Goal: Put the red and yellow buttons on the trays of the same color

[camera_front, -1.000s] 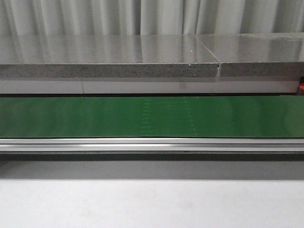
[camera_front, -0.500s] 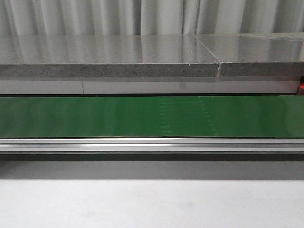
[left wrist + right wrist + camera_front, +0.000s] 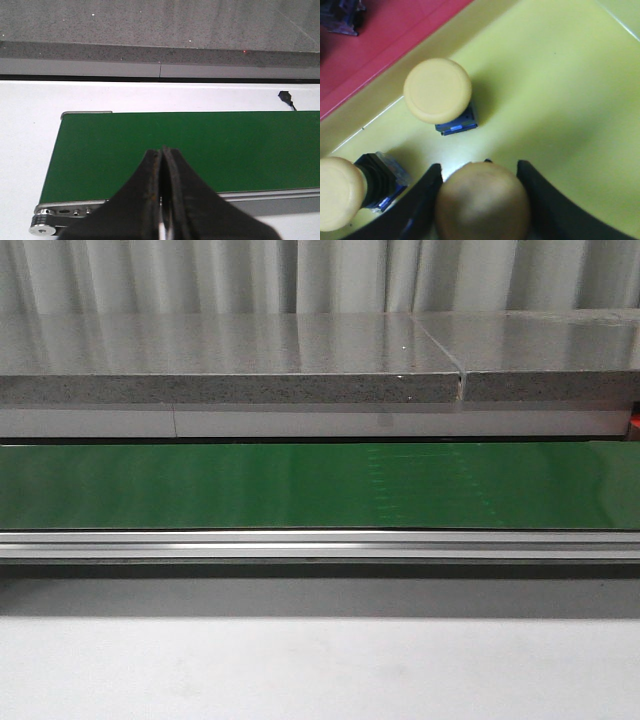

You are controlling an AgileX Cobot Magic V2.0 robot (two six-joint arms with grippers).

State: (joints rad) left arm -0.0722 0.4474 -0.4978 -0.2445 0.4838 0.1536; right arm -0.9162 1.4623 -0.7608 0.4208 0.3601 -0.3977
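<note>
The right claw [image 3: 482, 200] is clamping a yellow button [image 3: 482, 202] by its smooth, hard cap over the yellow tray [image 3: 560, 90]; it is probably light and slippery. The left claw [image 3: 161, 200] is pressed together, empty.

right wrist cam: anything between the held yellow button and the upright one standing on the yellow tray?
Nothing. In the right wrist view, bare yellow tray separates the button in the right pincer from the upright yellow button. A third, tipped yellow button lies off to the side.

My right tool [image 3: 480, 200] is black around a yellow button [image 3: 482, 202]; the tray [image 3: 560, 95] is yellow, its neighbour [image 3: 380, 45] red, the conveyor belt [image 3: 250, 485] plain green.
</note>
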